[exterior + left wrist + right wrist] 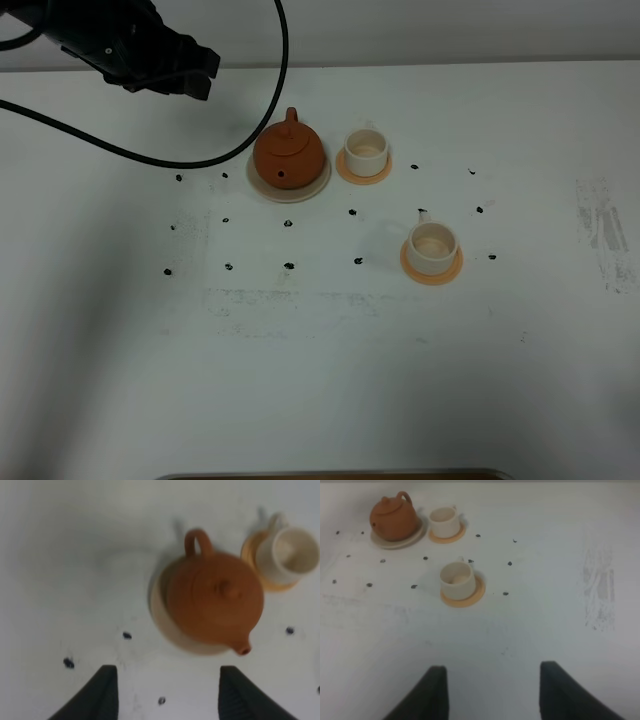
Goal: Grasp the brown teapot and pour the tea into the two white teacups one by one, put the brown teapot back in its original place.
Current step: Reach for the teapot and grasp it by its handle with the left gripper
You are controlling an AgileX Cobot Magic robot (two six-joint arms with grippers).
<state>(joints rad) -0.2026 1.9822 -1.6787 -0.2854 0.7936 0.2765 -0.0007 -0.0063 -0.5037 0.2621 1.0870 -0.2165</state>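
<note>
The brown teapot (289,155) sits upright on the cream saucer (290,196) on the tabletop (320,380), with one white teacup (365,151) at its 3 o'clock and the other white teacup (433,246) around 4 o'clock, each on an orange coaster (362,179). The left claw (167,695) hangs at the pot's 10 o'clock, jaws well apart, gripping nothing. The right claw (492,692) looks equally spread and empty, though only blurry tips show.

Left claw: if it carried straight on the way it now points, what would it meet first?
Most likely the teapot on its saucer, straight ahead of the open left claw. Depth is unclear, so it could touch the table just short of them instead.
</note>
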